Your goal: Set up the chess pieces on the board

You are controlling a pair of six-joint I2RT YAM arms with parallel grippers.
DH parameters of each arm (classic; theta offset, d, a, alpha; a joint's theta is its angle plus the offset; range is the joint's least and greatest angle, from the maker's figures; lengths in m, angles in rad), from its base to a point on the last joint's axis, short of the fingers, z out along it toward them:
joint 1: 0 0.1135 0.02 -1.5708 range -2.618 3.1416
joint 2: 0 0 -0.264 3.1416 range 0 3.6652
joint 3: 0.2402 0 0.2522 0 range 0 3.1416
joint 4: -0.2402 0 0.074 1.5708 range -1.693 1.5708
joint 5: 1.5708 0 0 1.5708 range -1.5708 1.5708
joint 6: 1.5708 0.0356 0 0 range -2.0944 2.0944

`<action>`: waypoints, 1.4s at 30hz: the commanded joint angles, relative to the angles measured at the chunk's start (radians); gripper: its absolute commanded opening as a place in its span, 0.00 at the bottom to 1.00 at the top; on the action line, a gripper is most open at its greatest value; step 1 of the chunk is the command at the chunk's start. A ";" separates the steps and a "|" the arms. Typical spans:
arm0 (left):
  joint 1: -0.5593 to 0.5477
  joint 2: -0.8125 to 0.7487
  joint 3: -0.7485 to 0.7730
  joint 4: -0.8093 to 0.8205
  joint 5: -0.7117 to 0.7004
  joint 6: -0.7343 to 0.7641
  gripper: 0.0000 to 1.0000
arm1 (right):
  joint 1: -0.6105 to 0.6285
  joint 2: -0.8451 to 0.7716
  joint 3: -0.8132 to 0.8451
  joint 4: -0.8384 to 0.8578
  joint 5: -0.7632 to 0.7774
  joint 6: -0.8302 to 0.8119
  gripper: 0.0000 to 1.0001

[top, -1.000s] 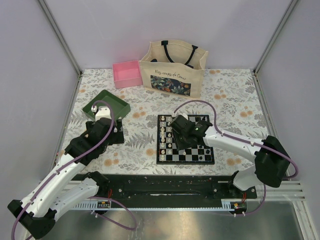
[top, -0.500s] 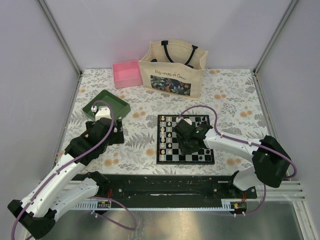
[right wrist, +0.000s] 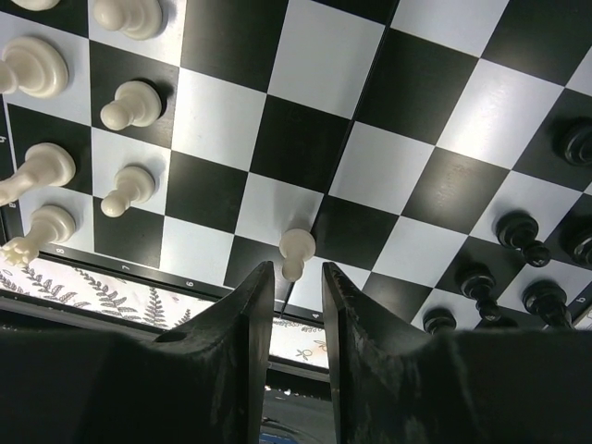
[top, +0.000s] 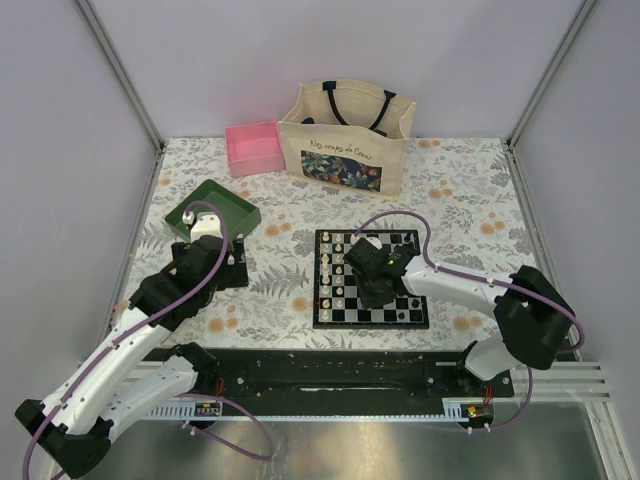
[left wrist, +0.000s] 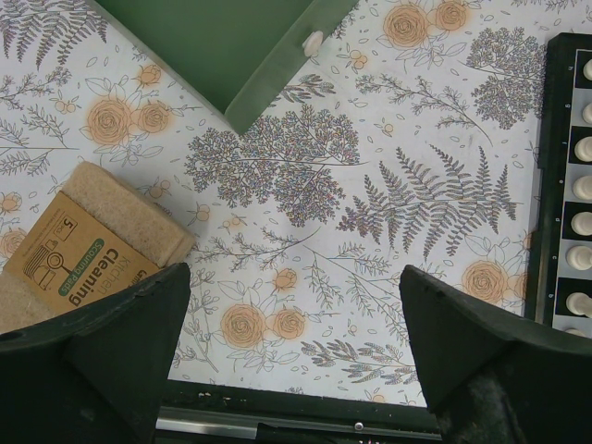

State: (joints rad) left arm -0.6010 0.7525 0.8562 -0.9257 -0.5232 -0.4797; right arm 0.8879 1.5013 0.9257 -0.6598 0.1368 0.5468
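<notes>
Over the board: your right gripper (top: 372, 272) hangs low above the middle files of the board (top: 321, 318), toward its near edge.
Its jaws: drawn close, with only a narrow slot between them; a cream pawn (right wrist: 297, 250) stands right at the mouth of that slot.
Grip: the wrist view does not settle whether the jaws pinch the pawn or sit just clear of it.
Pawn's place: close to the line where a white and a black square meet, next to the border. It is apart from the other cream pieces (right wrist: 129, 102) ranked along one side, and the black pieces (right wrist: 518, 231) cluster opposite.
Left side: your left gripper (left wrist: 294, 277) is spread wide and holds nothing. It hangs above the floral cloth between the sponge (left wrist: 83, 240) and the board, with the green tray (left wrist: 222, 46) beyond.
Risk, tipping: if you lift or open unevenly, one jaw may drag the pawn over, because its base is small.
Risk, straddling: if you let go off-centre, it likely ends up across two squares.
Risk, neighbours: if you sweep sideways while this low, the wrist could topple the ranked pieces.
</notes>
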 commanded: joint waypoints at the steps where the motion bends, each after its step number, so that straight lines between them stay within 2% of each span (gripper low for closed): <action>1: 0.004 -0.012 0.021 0.027 -0.008 -0.005 0.99 | -0.009 0.008 0.030 0.023 -0.003 -0.008 0.36; 5: 0.004 -0.012 0.021 0.025 -0.009 -0.008 0.99 | -0.010 0.013 0.032 0.029 -0.002 -0.011 0.34; 14: 0.004 -0.008 0.021 0.025 -0.008 -0.005 0.99 | -0.010 0.004 0.036 0.029 -0.035 -0.012 0.20; 17: 0.004 -0.007 0.021 0.027 -0.004 -0.007 0.99 | 0.000 -0.003 0.041 0.049 -0.074 0.002 0.18; 32: 0.004 -0.008 0.021 0.027 -0.006 -0.007 0.99 | 0.121 0.096 0.142 0.068 -0.103 0.041 0.17; 42: 0.004 -0.012 0.021 0.025 -0.008 -0.007 0.99 | 0.141 0.123 0.153 0.086 -0.112 0.048 0.17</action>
State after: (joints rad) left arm -0.6010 0.7525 0.8562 -0.9257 -0.5228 -0.4797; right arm 1.0172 1.6173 1.0302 -0.5983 0.0326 0.5827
